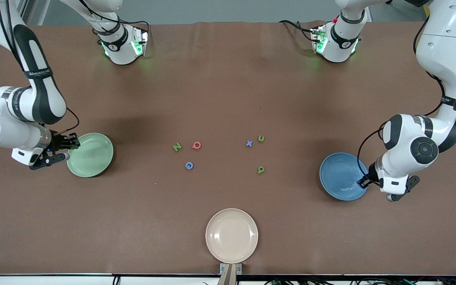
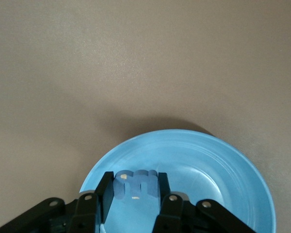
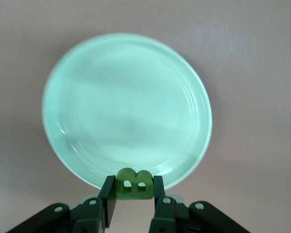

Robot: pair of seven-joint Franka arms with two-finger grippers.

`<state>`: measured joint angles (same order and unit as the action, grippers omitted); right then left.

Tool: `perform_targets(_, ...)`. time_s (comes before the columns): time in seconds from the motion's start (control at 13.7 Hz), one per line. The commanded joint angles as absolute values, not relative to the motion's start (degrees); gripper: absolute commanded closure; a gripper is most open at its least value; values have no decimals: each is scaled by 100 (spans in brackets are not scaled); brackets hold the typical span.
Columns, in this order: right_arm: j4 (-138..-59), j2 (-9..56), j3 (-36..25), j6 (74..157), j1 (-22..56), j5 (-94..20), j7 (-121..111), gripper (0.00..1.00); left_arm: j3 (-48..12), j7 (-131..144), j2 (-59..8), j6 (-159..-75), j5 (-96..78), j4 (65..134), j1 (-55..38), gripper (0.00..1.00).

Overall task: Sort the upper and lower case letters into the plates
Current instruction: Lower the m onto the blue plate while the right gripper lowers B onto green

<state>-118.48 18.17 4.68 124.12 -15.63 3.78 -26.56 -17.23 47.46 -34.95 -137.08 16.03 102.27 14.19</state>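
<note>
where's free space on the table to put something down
Bare brown table lies between the round cream-beige plate and the small toy letters, and between the letters and the arm bases. It is crowded at the letter cluster and by the pale green plate and blue plate.

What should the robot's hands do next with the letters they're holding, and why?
Probably let go. The right hand pinches the green B at the edge of the green plate; nudge it inward first. The left hand holds the blue m over the blue plate, so it likely drops in.
</note>
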Motion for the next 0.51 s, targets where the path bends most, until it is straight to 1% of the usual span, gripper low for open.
perform_targets(0.0, -12382, 1705, 589, 12996, -1643, 387, -2637, 85, -1784, 4843, -3551, -13614, 1714, 10090, 1362, 50)
perform_targets(0.15, -12541, 1731, 589, 13331, -1600, 378, -2523, 85, -1784, 4843, -3551, -13614, 1679, 10099, 1345, 50)
perform_targets(0.22, -12594, 1749, 589, 13429, -1574, 308, -2418, 85, -1784, 4817, -3551, -13614, 1687, 10107, 1345, 43)
perform_targets(0.29, -12656, 1766, 589, 13551, -1547, 247, -2347, 85, -1784, 4825, -3551, -13614, 1679, 10107, 1345, 31)
perform_targets(0.36, -12717, 1810, 589, 13692, -1529, 246, -2347, 85, -1784, 4843, -3551, -13614, 1679, 10099, 1345, 14)
perform_targets(0.44, -12787, 1828, 589, 13798, -1529, 246, -2338, 85, -1810, 4851, -3551, -13614, 1670, 10081, 1327, 0)
